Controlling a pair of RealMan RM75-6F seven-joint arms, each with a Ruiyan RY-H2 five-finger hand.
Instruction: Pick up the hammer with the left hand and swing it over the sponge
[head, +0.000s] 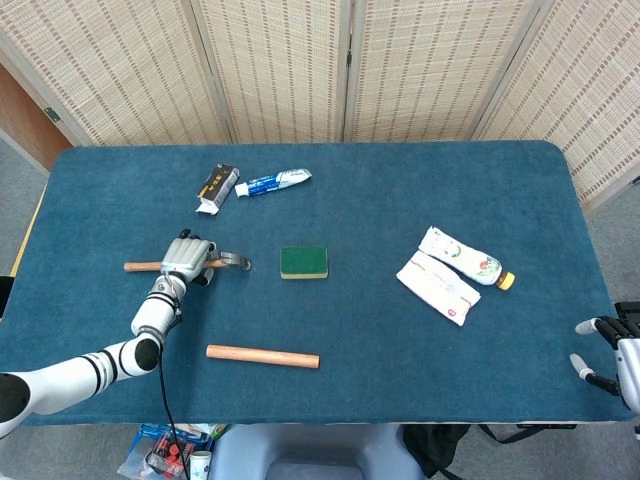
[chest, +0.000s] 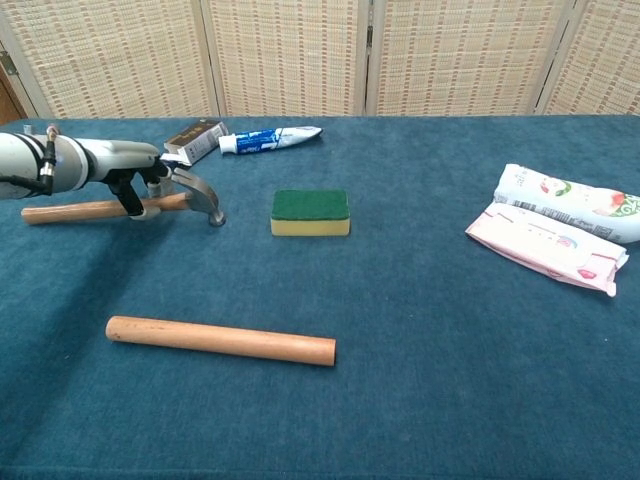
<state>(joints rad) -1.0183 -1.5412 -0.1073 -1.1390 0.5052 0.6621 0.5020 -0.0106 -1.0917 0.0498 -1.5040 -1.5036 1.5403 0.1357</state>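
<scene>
A table (head: 400, 190) covered in dark blue cloth stands in front of a woven folding screen (head: 300, 70).

The left hand (head: 187, 258) sits at about 9 o'clock on the table, over the hammer (head: 235, 262). Its fingers (chest: 128, 193) are curled down around the wooden handle close to the metal head. The hammer lies flat, or very nearly flat, on the cloth, handle pointing toward 9 o'clock and head toward the middle of the table. In the chest view the striking end of the head touches the cloth. Whether the grip is tight I cannot tell, but the hand is wrapped on the handle.

The sponge (head: 304, 262), green on top and yellow below, lies near the table's centre, just at 3 o'clock of the hammer head and apart from it.

A wooden rod (head: 263, 356) lies flat at about 7 o'clock, nearer the front edge, well apart from the hammer.

At 11 o'clock, near the far edge, a small dark box (head: 217, 188) and a blue and white tube (head: 274, 182) lie end to end, close together.

At 3 o'clock a pink and white wipes pack (head: 437, 288) lies just beside a white bottle (head: 464, 257) with a yellow cap, the two side by side.

The right hand (head: 615, 355) shows at the lower right corner of the head view, off the table's edge at about 4 o'clock. Its fingers are spread apart and it holds nothing.
</scene>
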